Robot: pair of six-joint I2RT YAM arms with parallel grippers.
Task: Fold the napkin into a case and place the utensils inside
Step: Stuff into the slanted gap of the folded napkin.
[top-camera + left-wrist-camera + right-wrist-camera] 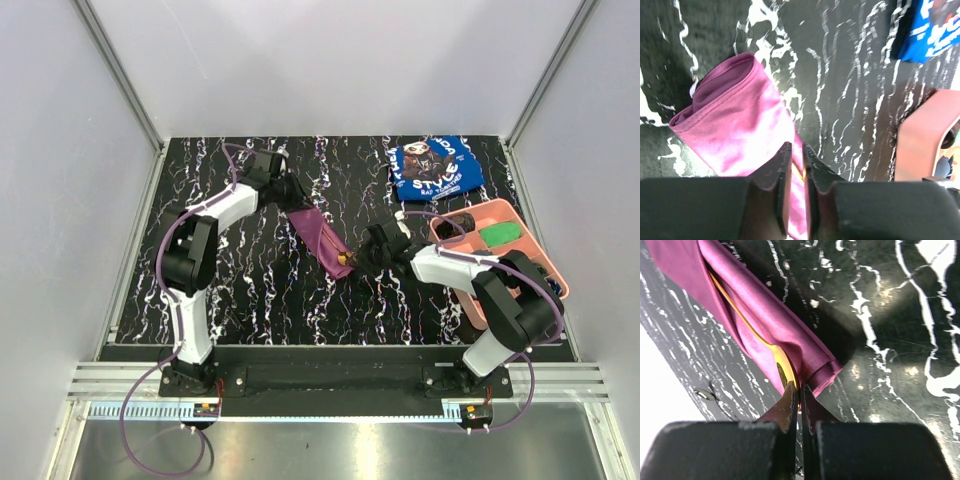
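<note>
Between grey walls point(60, 150), a black marbled table point(260, 290) has open room at its left and near edges. A pink tray point(545, 262) and blue cloth point(436, 165) crowd the far right. Mid-table lies the napkin point(318, 232), folded narrow. The left gripper point(290, 190) is slightly parted at its far end. The right gripper point(358, 258) pinches the spoon point(781, 367) tucked inside.

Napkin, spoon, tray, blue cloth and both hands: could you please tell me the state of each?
Napkin, folded into narrow case.
Spoon, handle in napkin's fold, bowl end out.
Left hand, slightly parted at napkin, grip unclear.
Right hand, shut on spoon.
Blue cloth, lying flat.
Tray, holding items.
</note>
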